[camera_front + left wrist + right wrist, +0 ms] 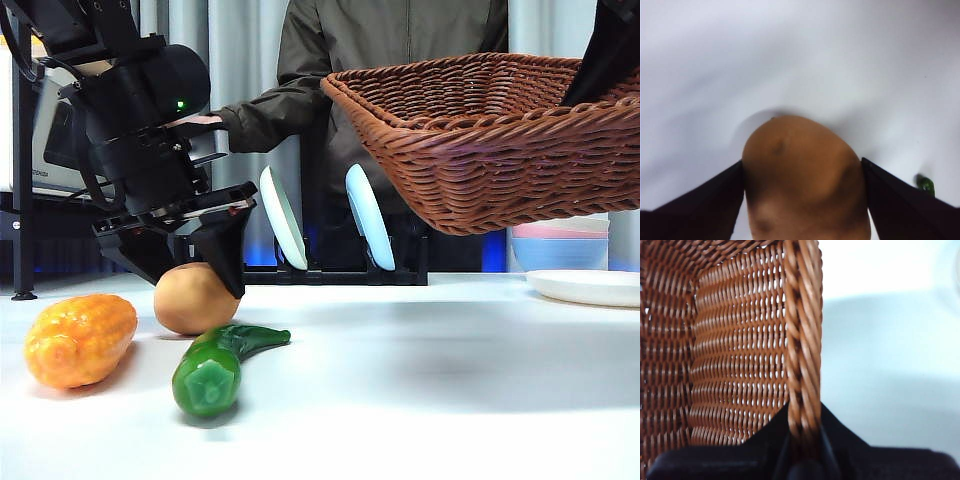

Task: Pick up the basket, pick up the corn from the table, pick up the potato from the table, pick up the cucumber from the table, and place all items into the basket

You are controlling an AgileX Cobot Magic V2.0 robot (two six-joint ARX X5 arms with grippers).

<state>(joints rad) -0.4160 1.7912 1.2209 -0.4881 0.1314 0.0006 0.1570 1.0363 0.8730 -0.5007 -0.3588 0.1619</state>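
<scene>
Front view: corn (80, 340) at lower left on the surface (420, 390); potato (193, 298) just right of and behind it, between the left gripper (190, 265) jaws; cucumber (217, 363) before the potato; basket (490, 140) raised at upper right, rim in the right gripper (802, 440).

Woven wicker basket (480, 150), matte smooth potato (193, 298), glossy cucumber (215, 365), bumpy glossy corn (80, 340).
</scene>
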